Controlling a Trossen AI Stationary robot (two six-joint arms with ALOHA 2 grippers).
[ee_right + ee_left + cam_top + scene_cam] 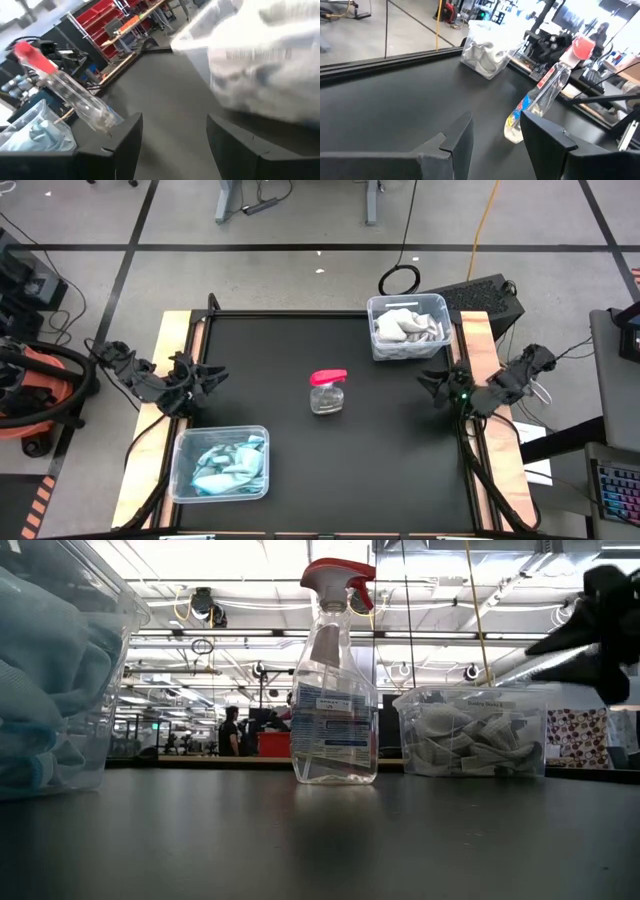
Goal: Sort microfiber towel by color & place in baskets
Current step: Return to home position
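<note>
We list, near to far, on the black table (300,470):

1. Near basket (222,430), clear plastic, at the near left corner of the table. It holds the blue towels (225,463), crumpled and lying inside its walls.

2. Left gripper (213,377), at the left edge of the table, just beyond the near basket. We see its fingers (460,137) apart and holding nothing.

3. Spray bottle (328,392), clear with a red trigger top, upright at about the middle of the table, well apart from both baskets.

4. Right gripper (430,385), at the right edge of the table, level with the bottle. We see its fingers (127,135) apart and holding nothing.

5. Far basket (408,301), clear plastic, at the far right of the table, just beyond the right gripper. It holds the pale grey towels (405,328), bunched inside it.

6. A person (231,730), standing far off in the room behind the table.
</note>
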